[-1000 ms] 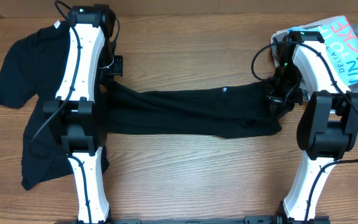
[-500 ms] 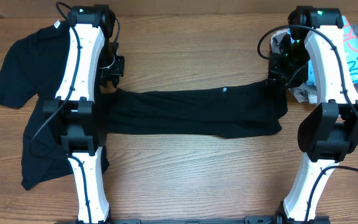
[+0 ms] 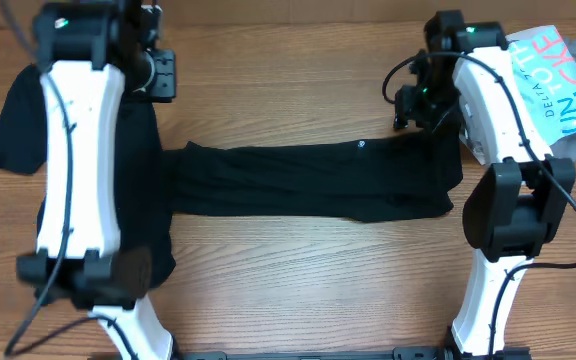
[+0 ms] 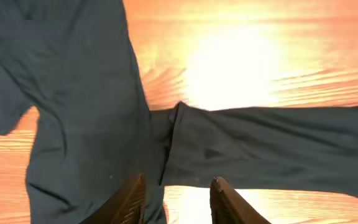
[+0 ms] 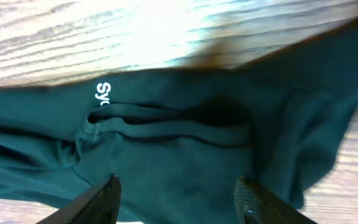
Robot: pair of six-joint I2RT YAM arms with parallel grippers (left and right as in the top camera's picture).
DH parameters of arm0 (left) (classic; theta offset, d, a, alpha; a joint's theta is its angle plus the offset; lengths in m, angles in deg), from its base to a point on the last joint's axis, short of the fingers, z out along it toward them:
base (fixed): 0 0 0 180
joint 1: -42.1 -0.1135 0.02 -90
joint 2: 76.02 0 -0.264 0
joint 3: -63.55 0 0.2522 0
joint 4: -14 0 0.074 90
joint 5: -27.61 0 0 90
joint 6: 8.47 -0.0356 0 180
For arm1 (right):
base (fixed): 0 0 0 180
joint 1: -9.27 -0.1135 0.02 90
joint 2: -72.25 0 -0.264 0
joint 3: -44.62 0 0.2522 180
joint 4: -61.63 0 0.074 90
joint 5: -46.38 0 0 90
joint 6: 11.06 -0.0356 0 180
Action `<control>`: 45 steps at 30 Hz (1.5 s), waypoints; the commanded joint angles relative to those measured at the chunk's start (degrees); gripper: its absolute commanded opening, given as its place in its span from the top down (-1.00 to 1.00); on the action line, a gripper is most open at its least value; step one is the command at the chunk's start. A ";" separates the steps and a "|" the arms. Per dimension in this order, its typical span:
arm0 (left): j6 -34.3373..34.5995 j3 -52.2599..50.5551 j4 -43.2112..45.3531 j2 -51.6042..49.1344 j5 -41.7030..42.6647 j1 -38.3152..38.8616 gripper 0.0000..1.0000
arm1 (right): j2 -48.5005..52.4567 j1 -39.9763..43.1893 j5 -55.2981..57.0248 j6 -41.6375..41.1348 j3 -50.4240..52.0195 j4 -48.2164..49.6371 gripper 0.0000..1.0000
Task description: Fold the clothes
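shirt (image 5: pixel 166 168): white "Sy", rest hidden | printed cloth (image 3: pixel 558 70): "DELTA", "UNI", partly cut off

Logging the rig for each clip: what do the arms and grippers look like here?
The left arm and right arm have white shells, black joints and loose black cables; a green light glows near each wrist. The fingers are dark and tapered.

a robotics lab bench: two cabled arms (image 3: pixel 73 150) mounted on a table (image 3: pixel 288 270) (wood-grain).
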 commanded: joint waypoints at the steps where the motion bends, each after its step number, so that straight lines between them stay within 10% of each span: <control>1: -0.90 0.52 0.15 3.32 0.26 0.00 0.25 | -1.95 -0.85 -3.39 2.89 5.07 2.38 -0.31; 15: -0.44 0.46 -1.70 3.43 0.00 0.00 0.24 | -1.84 -8.81 -4.39 -16.02 14.80 17.92 -0.34; 45: -0.50 0.46 -3.65 3.43 -1.49 0.00 0.25 | -1.86 -12.02 5.51 -22.77 16.90 25.14 0.92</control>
